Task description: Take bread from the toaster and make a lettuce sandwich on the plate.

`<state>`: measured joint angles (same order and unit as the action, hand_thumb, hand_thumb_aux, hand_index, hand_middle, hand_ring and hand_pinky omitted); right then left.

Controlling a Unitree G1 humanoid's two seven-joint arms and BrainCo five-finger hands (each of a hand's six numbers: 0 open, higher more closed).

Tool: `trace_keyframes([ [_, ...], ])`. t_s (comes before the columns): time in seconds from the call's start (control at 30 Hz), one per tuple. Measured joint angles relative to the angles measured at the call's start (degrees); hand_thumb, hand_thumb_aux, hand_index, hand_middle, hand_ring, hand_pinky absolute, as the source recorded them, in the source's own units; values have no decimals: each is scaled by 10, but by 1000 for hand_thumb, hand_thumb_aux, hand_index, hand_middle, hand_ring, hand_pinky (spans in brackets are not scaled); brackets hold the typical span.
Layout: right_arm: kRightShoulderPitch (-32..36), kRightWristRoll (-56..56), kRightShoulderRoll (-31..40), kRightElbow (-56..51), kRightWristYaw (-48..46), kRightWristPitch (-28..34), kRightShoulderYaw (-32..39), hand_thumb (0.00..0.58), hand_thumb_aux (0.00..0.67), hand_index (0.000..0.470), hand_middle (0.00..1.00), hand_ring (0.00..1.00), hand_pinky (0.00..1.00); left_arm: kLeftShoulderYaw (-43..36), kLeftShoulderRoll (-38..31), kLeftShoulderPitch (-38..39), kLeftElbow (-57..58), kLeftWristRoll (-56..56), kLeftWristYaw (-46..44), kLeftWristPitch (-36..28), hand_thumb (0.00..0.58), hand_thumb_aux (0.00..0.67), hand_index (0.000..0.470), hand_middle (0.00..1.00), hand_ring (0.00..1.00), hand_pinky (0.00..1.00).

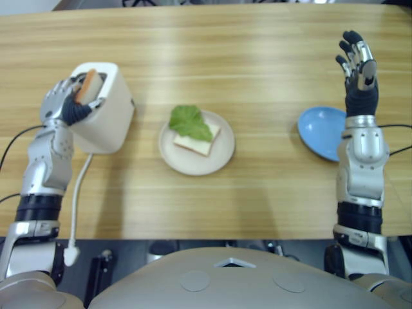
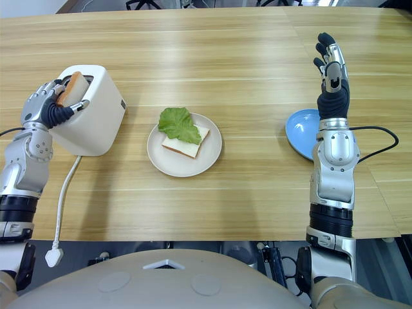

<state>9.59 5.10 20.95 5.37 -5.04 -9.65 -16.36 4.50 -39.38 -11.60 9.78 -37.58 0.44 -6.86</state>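
Left robot hand (image 1: 63, 103): by the left edge of the worktop (image 1: 257, 64), at the top of the toaster, fingers open around the bread slice that stands up out of it.
Toaster (image 1: 106, 112): white, boxy, near the left edge of the worktop and tilted a little; the hand lies against its left upper side.
Bread slice in the toaster (image 2: 72, 89): brown crust showing, sticking up from the slot, between the open fingers.
Cord (image 1: 77, 193): white, runs from the toaster across the worktop and over the near edge, where its plug (image 1: 70, 255) hangs.
Plate (image 1: 193, 168): round, pale, about midway between the left and right edges, closer to the near edge than to the far one.
Bread on the plate (image 1: 205, 144): one pale slice lying flat.
Lettuce (image 1: 188, 121): a green leaf lying on that slice, overhanging it toward the far left.
Blue dish (image 1: 318, 129): near the right edge, its right side hidden behind the right forearm.
Right robot hand (image 1: 357, 64): raised by the right edge, beyond the blue dish, fingers spread upward and released, holding nothing.
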Motion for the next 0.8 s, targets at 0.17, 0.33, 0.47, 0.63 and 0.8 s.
trace_keyframes([
  [0.17, -1, -1, 0, 0, 0, 2, 0, 0, 0, 0, 0, 0, 0, 13, -2, 0, -4, 16, 7, -5, 580, 670, 460, 1000, 1000, 1000],
  [0.33, -2, -3, 0, 0, 2, 2, 0, 0, 0, 0, 0, 0, 0, 20, -2, 3, -10, 26, 18, -4, 580, 670, 460, 1000, 1000, 1000],
  [0.47, -3, -6, 0, 0, 3, 2, 0, 0, 0, 0, 0, 0, 0, 44, 5, 24, -60, 51, 47, 28, 580, 670, 460, 1000, 1000, 1000],
  [0.63, -3, -10, -4, -1, 4, 1, 5, 0, 0, 0, 0, 0, 0, 132, 30, 28, -220, 120, 94, 111, 580, 670, 460, 1000, 1000, 1000],
  [0.8, -4, -17, -8, -7, 10, -3, 6, 0, 0, 0, 0, 0, 0, 143, 111, 29, -373, 208, 83, 135, 580, 670, 460, 1000, 1000, 1000],
])
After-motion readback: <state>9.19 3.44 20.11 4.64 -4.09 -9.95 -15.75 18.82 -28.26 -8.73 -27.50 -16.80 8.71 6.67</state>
